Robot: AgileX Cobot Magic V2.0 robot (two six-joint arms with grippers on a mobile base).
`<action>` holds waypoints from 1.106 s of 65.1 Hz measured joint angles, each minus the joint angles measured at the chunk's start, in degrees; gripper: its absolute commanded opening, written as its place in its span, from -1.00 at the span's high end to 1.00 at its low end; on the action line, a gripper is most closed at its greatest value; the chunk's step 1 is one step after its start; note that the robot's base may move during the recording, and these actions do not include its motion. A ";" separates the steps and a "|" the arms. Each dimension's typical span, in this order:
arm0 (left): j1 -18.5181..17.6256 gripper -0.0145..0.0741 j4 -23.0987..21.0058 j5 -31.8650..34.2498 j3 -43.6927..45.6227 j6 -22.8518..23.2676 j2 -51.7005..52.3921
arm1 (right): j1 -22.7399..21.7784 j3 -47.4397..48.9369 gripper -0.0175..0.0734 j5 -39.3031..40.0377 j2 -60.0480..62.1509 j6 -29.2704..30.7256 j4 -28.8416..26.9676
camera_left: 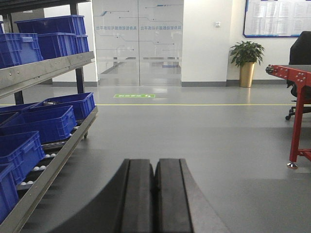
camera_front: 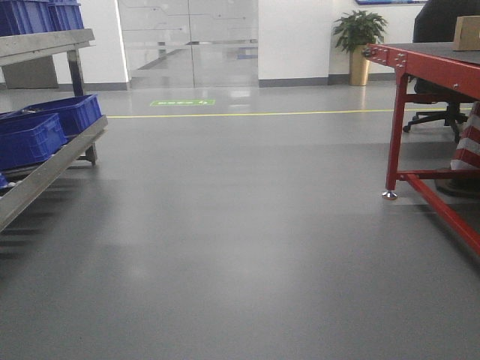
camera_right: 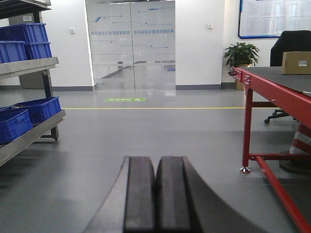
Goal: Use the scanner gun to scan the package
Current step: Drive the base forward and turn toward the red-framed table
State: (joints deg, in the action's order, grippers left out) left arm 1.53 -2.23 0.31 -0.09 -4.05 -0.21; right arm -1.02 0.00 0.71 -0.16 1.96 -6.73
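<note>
**Workshop floor: both grippers closed, package on red table**

- Left gripper: jaws pressed together, pads touching, nothing between them. It points out over the grey floor.
- Right gripper: jaws likewise pressed together and holding nothing, facing the same open floor.
- Package: tan cardboard box with a small white label on its near face. It sits upright on the top of the red table, at the far right, well apart from both grippers.
- Metal rack: on the left, holding blue bins on both its upper and lower shelves.
- Black chair: behind the table.
- Potted plant: against the back wall, beside the glass doors.
- Yellow line: runs across the floor, with a green marking just beyond it.
</note>
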 measured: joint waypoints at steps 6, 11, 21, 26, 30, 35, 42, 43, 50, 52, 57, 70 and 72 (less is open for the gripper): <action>0.00 0.92 0.00 0.00 0.00 0.00 0.00 | 0.00 0.00 0.97 0.00 0.00 0.00 0.00; 0.00 0.92 0.00 0.00 0.00 0.00 0.00 | 0.00 0.00 0.97 0.00 0.00 0.00 0.00; 0.00 0.92 0.00 0.00 0.00 0.00 0.00 | 0.00 0.00 0.97 0.00 0.00 0.00 0.00; 0.00 0.92 0.00 0.00 0.00 0.00 0.00 | 0.00 0.00 0.97 0.00 0.00 0.00 0.00; 0.00 0.92 0.00 0.00 0.00 0.00 0.00 | 0.00 0.00 0.97 0.00 0.00 0.00 0.00; 0.00 0.92 0.00 0.00 0.00 0.00 0.00 | 0.00 0.00 0.97 0.00 0.00 0.00 0.00; 0.00 0.92 0.00 0.00 0.00 0.00 0.00 | 0.00 0.00 0.97 0.00 0.00 0.00 0.00; 0.00 0.92 0.00 0.00 0.00 0.00 0.00 | 0.00 0.00 0.97 0.00 0.00 0.00 0.00; 0.00 0.92 0.00 0.00 0.00 0.00 0.00 | 0.00 0.00 0.97 0.00 0.00 0.00 0.00; 0.00 0.92 0.00 0.00 0.00 0.00 0.00 | 0.00 0.00 0.97 0.00 0.00 0.00 0.00; 0.00 0.92 0.00 0.00 0.00 0.00 0.00 | 0.00 0.00 0.97 0.00 0.00 0.00 0.00; 0.00 0.92 0.00 0.00 0.00 0.00 0.00 | 0.00 0.00 0.97 0.00 0.00 0.00 0.00; 0.00 0.92 0.00 0.00 0.00 0.00 0.00 | 0.00 0.00 0.97 0.00 0.00 0.00 0.00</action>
State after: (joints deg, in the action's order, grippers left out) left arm 1.53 -2.23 0.31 -0.09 -4.05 -0.21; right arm -1.02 0.00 0.71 -0.16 1.96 -6.73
